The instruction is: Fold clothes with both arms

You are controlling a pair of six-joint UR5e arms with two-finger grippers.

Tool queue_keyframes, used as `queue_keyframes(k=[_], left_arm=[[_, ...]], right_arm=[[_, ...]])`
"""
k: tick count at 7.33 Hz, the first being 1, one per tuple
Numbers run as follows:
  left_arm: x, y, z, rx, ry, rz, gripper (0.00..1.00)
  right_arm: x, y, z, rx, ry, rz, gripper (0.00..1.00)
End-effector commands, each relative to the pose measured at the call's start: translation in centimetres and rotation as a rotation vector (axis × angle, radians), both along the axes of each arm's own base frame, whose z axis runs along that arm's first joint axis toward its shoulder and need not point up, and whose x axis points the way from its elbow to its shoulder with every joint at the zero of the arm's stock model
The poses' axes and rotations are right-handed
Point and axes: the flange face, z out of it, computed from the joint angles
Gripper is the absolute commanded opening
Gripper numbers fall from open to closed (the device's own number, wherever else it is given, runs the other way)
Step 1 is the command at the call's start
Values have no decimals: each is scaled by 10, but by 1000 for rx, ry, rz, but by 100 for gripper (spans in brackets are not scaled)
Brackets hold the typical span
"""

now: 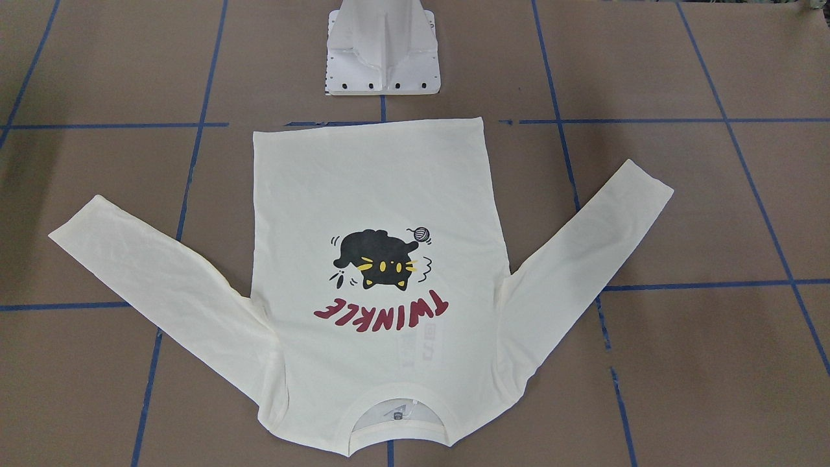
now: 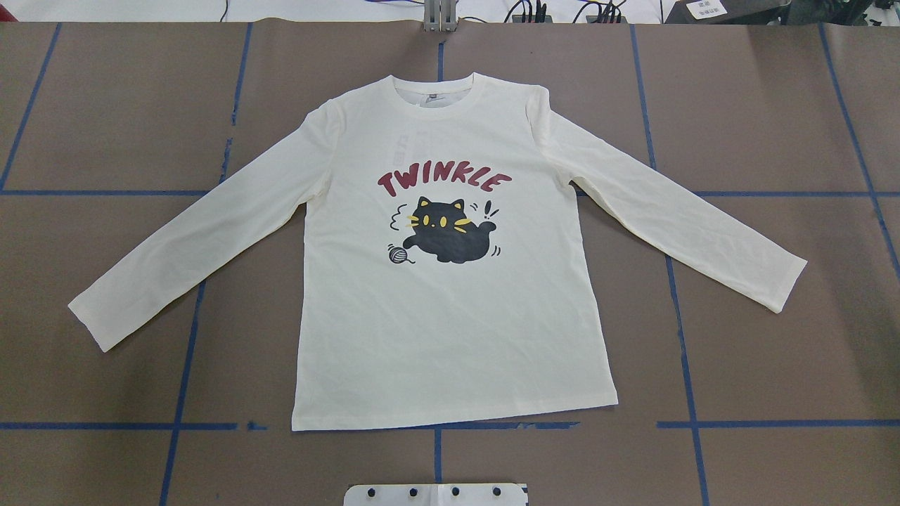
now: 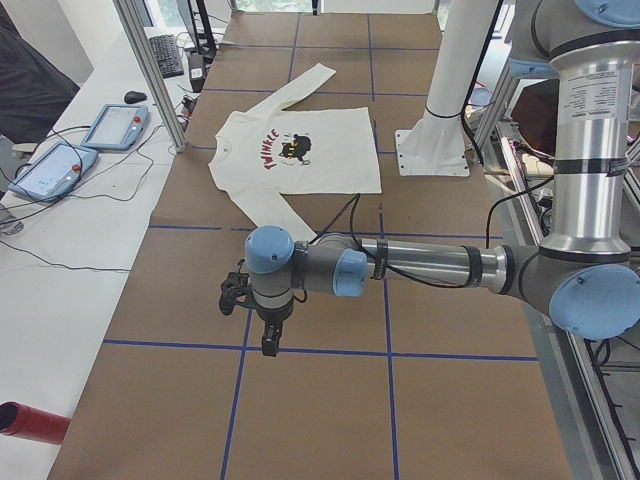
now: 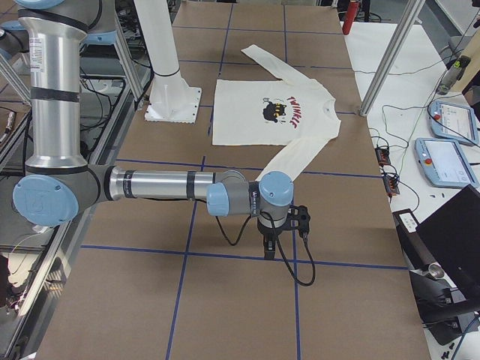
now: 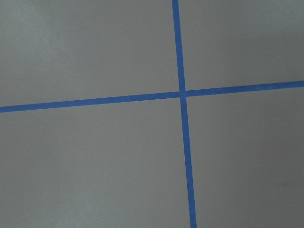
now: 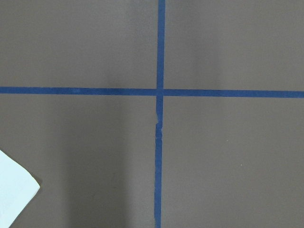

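The clothes are one cream long-sleeved T-shirt point(image 2: 450, 323) lying flat and face up, with both sleeves spread out to the sides. Its black cat print and red "TWINKLE" lettering point(image 2: 443, 183) show, and the collar point(image 1: 399, 415) points away from the robot base. My left gripper point(image 3: 268, 342) hangs over bare table well off the shirt's left sleeve cuff point(image 2: 95, 327). Off the opposite sleeve end point(image 4: 274, 169), my right gripper point(image 4: 268, 246) hangs the same way. Both grippers show only in the side views, so I cannot tell whether they are open or shut. A cuff corner point(image 6: 12, 190) shows in the right wrist view.
Brown table covering point(image 2: 773, 365) is marked with a grid of blue tape lines point(image 2: 773, 424). The white pedestal base point(image 1: 382, 45) stands just behind the shirt's hem. Pendant tablets point(image 3: 60, 165) and cables lie on the side bench beyond the table edge.
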Motion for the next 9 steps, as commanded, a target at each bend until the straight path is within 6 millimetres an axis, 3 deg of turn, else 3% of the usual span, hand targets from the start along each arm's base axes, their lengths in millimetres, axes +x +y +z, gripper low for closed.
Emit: queue_keyframes(k=[1, 2, 3, 4, 5, 6, 7, 8, 9], left_arm=[[0, -1, -6, 10, 1, -1, 100], [2, -5, -10, 30, 2, 2, 100], [2, -12, -22, 79, 9, 3, 100], [2, -19, -29, 151, 8, 3, 100], [6, -23, -29, 198, 14, 6, 100], [10, -19, -16, 196, 17, 8, 100], [11, -17, 13, 149, 16, 9, 100], [11, -18, 10, 171, 15, 9, 100], [11, -19, 8, 208, 13, 10, 100]], right_arm=[[0, -1, -6, 9, -4, 2, 100], [0, -2, -9, 17, -6, 2, 100], [-6, -16, -43, 100, -10, -23, 100], [-31, -28, -66, 124, -12, -58, 100], [-54, -26, -61, 114, -16, -100, 100], [-70, -26, -70, 94, -39, -63, 100], [-114, 0, -73, 111, -68, -17, 100], [-159, 15, -79, 72, -114, 89, 100], [-195, 37, -67, 63, -148, 62, 100]])
